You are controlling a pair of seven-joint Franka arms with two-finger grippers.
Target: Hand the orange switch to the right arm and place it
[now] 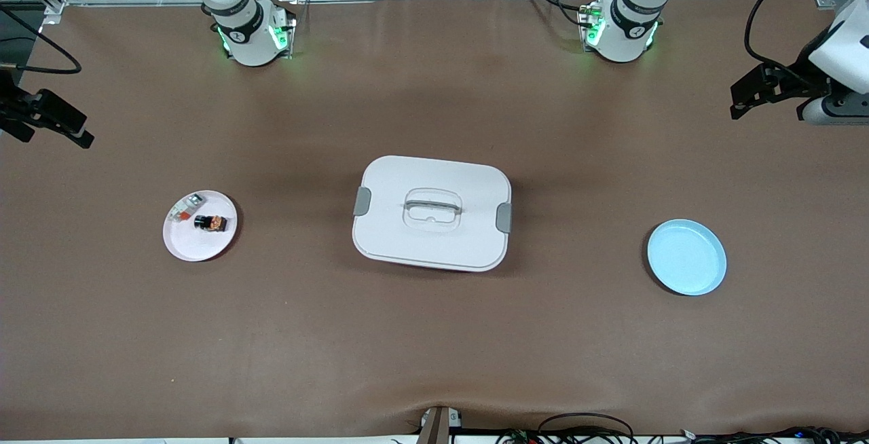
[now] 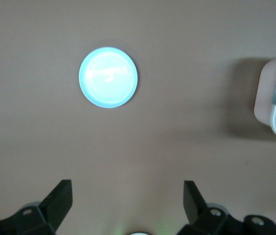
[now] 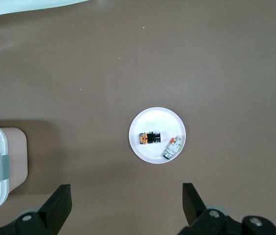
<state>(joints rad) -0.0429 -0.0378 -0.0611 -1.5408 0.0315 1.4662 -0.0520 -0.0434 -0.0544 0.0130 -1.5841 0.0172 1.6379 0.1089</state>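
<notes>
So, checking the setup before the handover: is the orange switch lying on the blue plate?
No, the orange switch lies on the white plate; the blue plate holds nothing.

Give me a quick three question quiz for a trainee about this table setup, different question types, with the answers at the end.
1. True or false: the orange switch lies on the white plate.
2. Multiple choice: what sits in the middle of the table? A) the lidded white box B) the blue plate C) the white-and-grey piece
3. Fill in: both the left gripper and the right gripper are ____ and hold nothing.

Key: 1 true. 2 A. 3 open.
</notes>
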